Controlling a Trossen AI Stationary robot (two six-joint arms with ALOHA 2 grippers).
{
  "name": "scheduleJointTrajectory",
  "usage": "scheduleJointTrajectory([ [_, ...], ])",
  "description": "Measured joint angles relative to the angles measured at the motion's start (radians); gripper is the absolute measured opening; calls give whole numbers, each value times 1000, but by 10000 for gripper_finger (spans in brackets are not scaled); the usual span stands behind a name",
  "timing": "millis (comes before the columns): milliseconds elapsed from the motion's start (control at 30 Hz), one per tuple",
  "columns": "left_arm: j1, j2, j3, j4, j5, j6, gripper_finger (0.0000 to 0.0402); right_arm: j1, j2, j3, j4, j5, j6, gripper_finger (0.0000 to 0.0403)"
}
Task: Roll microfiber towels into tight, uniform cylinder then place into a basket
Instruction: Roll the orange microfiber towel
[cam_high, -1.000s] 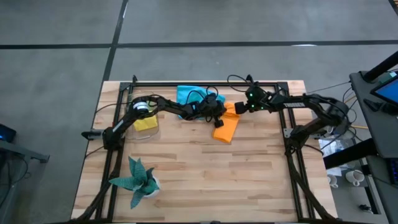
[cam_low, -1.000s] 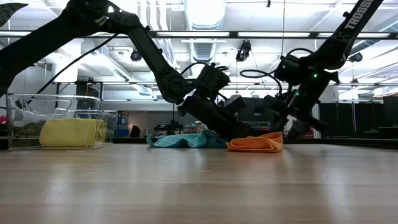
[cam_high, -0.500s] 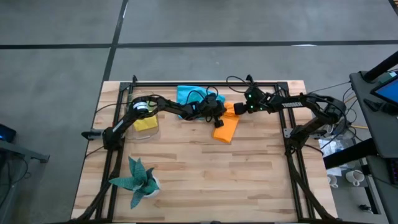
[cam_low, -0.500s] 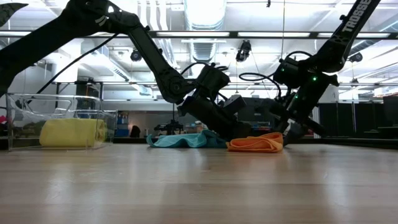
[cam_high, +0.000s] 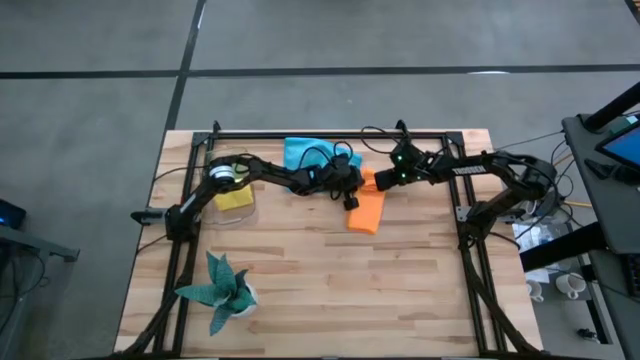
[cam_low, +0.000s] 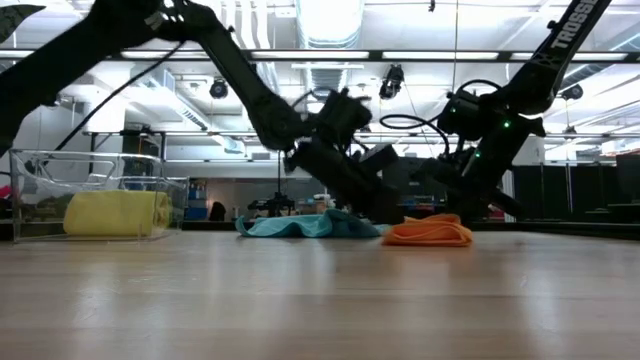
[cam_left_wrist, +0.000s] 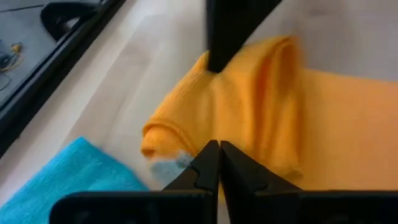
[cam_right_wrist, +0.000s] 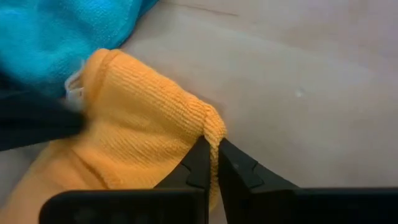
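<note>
While one yellow towel (cam_low: 117, 213) already lies rolled in the basket (cam_low: 30, 190) at the desk's (cam_high: 300, 270) left side, the orange towel (cam_high: 367, 208) and blue towel (cam_high: 303, 154) lie unrolled near the far edge. The right end effector (cam_right_wrist: 214, 163) has pinched shut on the orange towel's edge; the left end effector (cam_left_wrist: 219, 163), closed, is empty near the same end.

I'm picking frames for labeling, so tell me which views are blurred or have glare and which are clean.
Low view: left arm and left gripper smeared by motion, ceiling lights glaring, orange towel sharp. Left wrist view: soft throughout, blue towel blurred. Right wrist view: right gripper and orange weave crisp, dark blurred shape at the edge. High view: evenly lit, no glare.
</note>
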Motion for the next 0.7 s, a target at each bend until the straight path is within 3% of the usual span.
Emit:
scheduleJointTrajectory([
  [233,-30,-200,-95,-92,18,21,0,94,-49,-2,-37,234,-29,13],
  [367,-55,-335,-241,28,85,5,0,193,-65,-15,-56,380,-25,13],
  [533,-90,-484,-448,222,128,-132,0,316,-72,-25,-67,548,37,12],
  [700,-135,-573,-580,245,147,-282,0,416,-69,-28,-74,672,145,12],
])
